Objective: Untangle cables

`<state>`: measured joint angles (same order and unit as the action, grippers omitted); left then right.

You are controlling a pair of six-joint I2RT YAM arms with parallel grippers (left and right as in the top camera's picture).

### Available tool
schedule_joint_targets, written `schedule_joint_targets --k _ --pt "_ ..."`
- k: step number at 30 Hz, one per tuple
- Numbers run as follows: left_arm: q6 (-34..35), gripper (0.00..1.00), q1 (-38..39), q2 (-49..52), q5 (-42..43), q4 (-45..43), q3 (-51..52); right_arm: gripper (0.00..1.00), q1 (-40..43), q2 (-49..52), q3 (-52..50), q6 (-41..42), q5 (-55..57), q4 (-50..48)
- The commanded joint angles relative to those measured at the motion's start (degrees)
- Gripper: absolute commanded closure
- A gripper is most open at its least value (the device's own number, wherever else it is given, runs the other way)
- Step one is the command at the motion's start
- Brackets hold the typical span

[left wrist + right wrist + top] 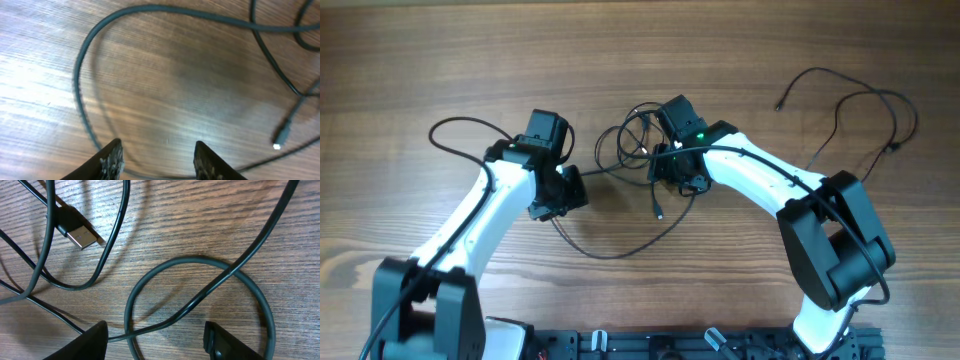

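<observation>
Thin black cables form a loose tangle at the table's middle, with a long strand curving toward the front and a small plug end. My right gripper hangs over the tangle. In the right wrist view it is open, with a round cable loop and a crossing strand lying between its fingers, and a USB plug at upper left. My left gripper is open and empty, just left of the tangle above a curved cable. A small plug lies to its right.
Another thin black cable loops at the table's far right, with a plug end. A black loop runs behind the left arm. The arm bases stand at the front edge. The table is bare wood.
</observation>
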<state>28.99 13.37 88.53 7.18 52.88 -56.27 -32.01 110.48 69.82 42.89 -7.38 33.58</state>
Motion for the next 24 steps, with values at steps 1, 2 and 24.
schedule_joint_targets --k 1,2,24 --pt "-1.03 0.52 0.13 -0.68 -1.49 4.04 0.42 0.38 -0.02 0.96 -0.2 1.16 1.01 -0.17" --pt "0.59 0.51 0.13 -0.68 -2.14 4.68 1.33 0.39 -0.02 0.96 -0.2 1.66 1.03 -0.31" --pt "5.77 0.96 -0.02 -0.72 -3.82 -12.87 14.43 0.48 -0.02 0.96 -0.2 3.85 2.08 -1.01"
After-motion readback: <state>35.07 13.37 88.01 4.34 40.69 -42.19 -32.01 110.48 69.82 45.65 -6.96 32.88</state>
